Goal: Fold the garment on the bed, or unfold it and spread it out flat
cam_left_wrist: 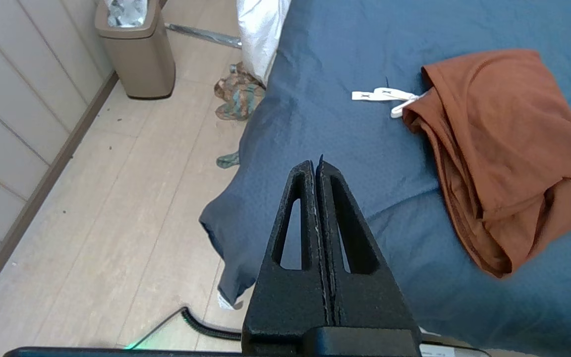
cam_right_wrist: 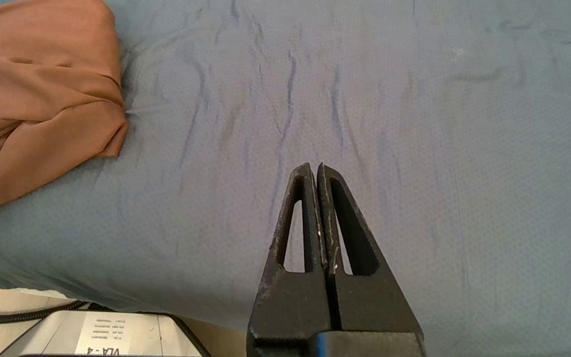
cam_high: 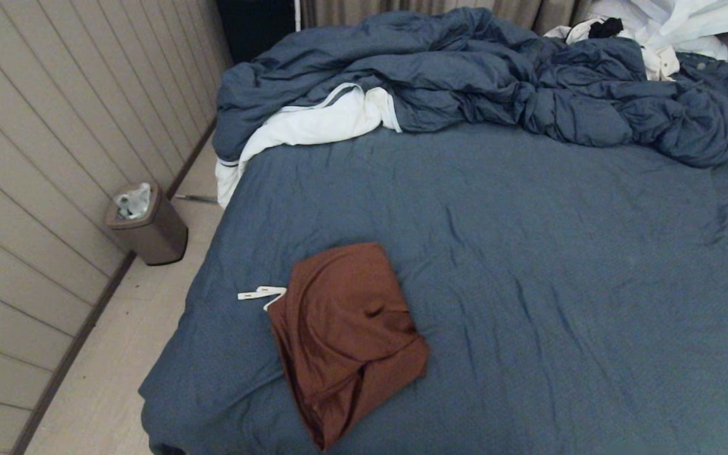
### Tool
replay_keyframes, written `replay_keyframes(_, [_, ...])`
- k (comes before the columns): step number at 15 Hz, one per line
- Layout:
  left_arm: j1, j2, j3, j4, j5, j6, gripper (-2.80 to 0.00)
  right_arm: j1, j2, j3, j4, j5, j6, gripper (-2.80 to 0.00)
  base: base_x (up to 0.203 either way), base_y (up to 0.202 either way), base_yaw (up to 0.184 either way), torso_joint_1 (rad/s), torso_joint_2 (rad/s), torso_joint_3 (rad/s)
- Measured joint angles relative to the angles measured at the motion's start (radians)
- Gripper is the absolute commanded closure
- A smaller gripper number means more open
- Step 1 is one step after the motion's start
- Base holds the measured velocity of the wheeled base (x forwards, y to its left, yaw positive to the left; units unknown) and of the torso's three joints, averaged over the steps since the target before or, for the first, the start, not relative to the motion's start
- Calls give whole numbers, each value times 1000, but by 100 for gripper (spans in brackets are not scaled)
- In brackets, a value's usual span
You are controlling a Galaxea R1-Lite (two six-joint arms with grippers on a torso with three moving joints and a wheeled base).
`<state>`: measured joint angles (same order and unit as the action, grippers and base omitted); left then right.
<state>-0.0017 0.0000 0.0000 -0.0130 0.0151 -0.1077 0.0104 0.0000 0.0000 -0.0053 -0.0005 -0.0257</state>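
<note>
The rust-brown shorts (cam_high: 345,335) lie folded into a compact bundle on the near left part of the bed (cam_high: 528,265), its dark blue sheet wrinkled. Their white drawstring (cam_high: 261,293) trails out to the left. The left wrist view shows the shorts (cam_left_wrist: 508,148) and drawstring (cam_left_wrist: 382,95) beyond my left gripper (cam_left_wrist: 315,163), which is shut, empty and held over the bed's near left corner. My right gripper (cam_right_wrist: 314,167) is shut and empty above bare sheet, with the shorts (cam_right_wrist: 37,94) off to its side. Neither gripper appears in the head view.
A rumpled blue duvet (cam_high: 484,82) with a white lining fills the far end of the bed, white clothes (cam_high: 673,25) behind it. A taupe bin (cam_high: 149,224) stands on the floor by the panelled wall. Crumpled cloth (cam_left_wrist: 238,96) lies on the floor beside the bed.
</note>
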Motion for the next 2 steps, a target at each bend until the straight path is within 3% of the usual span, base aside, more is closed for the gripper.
replay_keyframes(2, [0,0,0,0,0,0,0,-1,0,0,0,0,0,0,0,0,0,0,0,0])
